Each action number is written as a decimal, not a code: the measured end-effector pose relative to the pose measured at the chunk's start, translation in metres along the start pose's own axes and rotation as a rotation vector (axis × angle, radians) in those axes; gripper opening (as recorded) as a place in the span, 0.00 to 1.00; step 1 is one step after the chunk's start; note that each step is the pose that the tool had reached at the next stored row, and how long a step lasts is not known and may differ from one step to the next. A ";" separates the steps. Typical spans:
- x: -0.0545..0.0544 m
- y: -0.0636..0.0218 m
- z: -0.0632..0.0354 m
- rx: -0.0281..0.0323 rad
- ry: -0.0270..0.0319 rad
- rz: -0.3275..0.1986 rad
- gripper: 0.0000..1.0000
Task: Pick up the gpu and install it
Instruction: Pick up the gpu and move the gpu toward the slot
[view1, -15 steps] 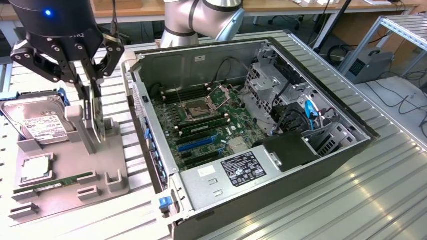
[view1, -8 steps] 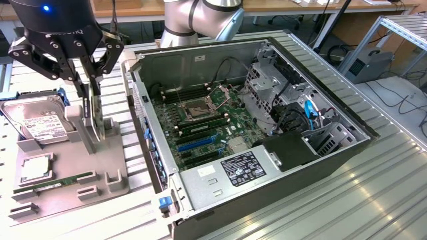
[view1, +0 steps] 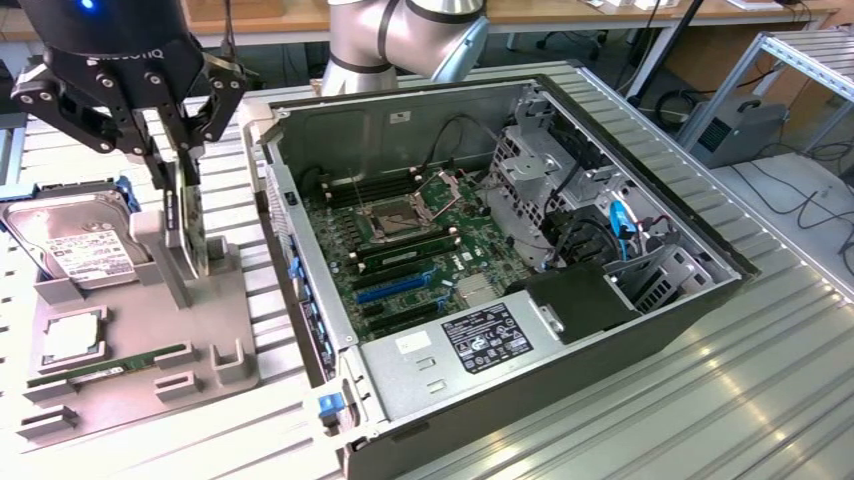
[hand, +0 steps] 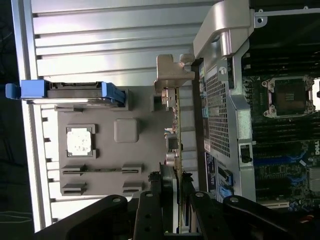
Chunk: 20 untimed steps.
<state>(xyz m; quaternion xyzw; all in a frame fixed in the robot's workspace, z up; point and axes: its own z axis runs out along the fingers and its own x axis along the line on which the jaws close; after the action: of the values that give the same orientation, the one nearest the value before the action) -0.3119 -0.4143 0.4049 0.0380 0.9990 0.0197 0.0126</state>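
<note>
while the end effector (view1: 178, 165) hangs over the grey holder tray (view1: 134, 385) at the exterior view's left, its two black fingers (hand: 164, 200) sit on either side of the gpu (hand: 175, 135) and look pressed against both faces of the card, so i judge it clamped on the gpu. the gpu stands on edge in an upright stand of that tray, just beside the outer wall of the open computer case (view1: 641, 330), with its silver end bracket (hand: 172, 72) at the end farthest from the fingers in the wrist view. the card looks seated in the stand, not lifted, so the step in hand reads as the pick-up, with the grasp made and the install not yet done. on the same tray lie a hard drive (view1: 74, 240), a square processor chip (view1: 70, 342) and a narrow memory stick (view1: 114, 365), all apart from the end effector. inside the case the motherboard (view1: 400, 240) lies flat, with a blue card slot (view1: 387, 285) near its middle. the tray and the case both rest on the ribbed metal table (view1: 747, 400). by my judgement, getting the card free calls for a straight pull out of the stand without tilting, since the case wall is close, and seating it calls for lining its edge up with a slot and its bracket with the case's rear wall.
</note>
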 end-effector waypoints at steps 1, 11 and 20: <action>0.000 0.0000 -0.0008 0.0000 0.0000 0.000 0.27; 0.000 0.0003 -0.0075 0.0000 0.0001 0.000 0.27; 0.000 0.0005 -0.0121 0.0000 0.0002 0.000 0.27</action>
<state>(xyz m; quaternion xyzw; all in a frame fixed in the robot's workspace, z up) -0.3119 -0.4143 0.4171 0.0380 0.9990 0.0197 0.0125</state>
